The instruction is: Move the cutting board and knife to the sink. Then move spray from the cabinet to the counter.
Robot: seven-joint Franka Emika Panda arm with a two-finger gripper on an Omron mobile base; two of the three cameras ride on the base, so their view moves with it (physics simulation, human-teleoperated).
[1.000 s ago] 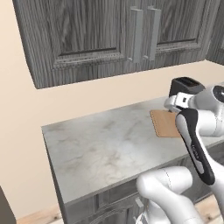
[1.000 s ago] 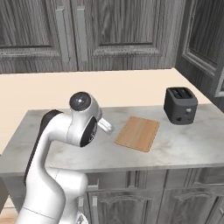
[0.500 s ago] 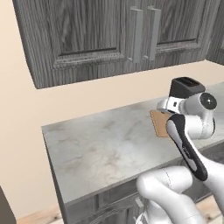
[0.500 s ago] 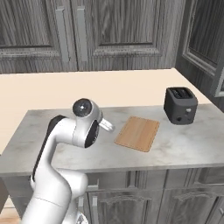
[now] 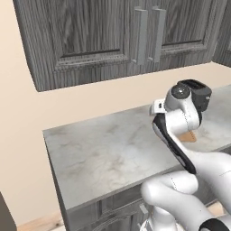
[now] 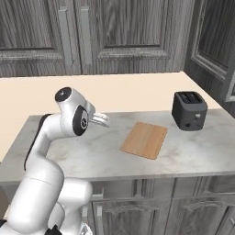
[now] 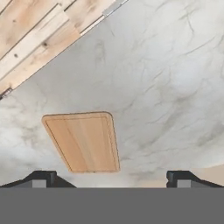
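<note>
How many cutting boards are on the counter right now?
1. The cutting board lies flat on the counter, left of the toaster; more might be hidden behind the arm.

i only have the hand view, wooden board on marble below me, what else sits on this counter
Observer: A black two-slot toaster stands right of the flat light-brown wooden cutting board, apart from it.
Operator: anything above the counter
Observer: Dark grey wood-grain wall cabinet with silver bar handles, doors shut.
Operator: where's my gripper relative to the board
Observer: The gripper hangs open above the grey-white marbled counter, left of the board, not touching it.
</note>
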